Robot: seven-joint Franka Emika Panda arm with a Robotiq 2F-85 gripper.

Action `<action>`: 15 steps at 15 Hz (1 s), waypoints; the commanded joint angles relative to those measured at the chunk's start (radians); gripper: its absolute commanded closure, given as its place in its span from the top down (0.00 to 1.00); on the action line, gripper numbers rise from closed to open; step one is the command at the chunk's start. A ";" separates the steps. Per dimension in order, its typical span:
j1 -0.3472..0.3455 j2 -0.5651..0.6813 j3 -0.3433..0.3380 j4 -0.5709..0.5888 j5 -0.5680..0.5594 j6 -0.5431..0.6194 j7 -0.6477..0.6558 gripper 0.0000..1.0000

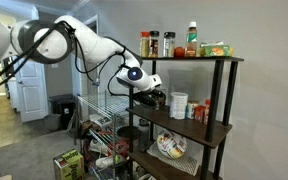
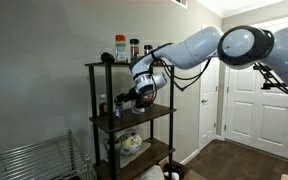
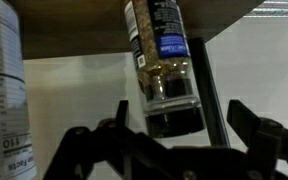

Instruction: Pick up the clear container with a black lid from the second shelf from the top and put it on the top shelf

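Observation:
The wrist view stands upside down. The clear container with a black lid [image 3: 162, 55] stands on the second shelf [image 3: 94, 30], lid toward the bottom of the picture. My gripper [image 3: 180, 110] is open, with one finger on each side of the lid and not touching it. In both exterior views the gripper [image 1: 154, 98] [image 2: 134, 97] reaches in over the second shelf [image 1: 206, 128] [image 2: 156, 113], and in the second the container shows at its fingertips. The top shelf [image 1: 222, 59] [image 2: 102, 65] is just above it.
A white tub [image 1: 179, 105] [image 3: 2, 90] and small red-lidded jars [image 1: 200, 111] stand beside the gripper. Spice jars [image 1: 149, 45] and a green bottle [image 1: 192, 40] fill much of the top shelf. A chrome wire rack [image 1: 99, 120] [image 2: 34, 160] stands beside the unit.

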 commanded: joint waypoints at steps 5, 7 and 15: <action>-0.019 0.091 0.010 0.123 0.165 0.009 -0.185 0.73; -0.018 0.099 0.008 0.136 0.195 0.010 -0.210 0.59; -0.014 0.057 0.000 0.100 0.299 0.002 -0.317 0.31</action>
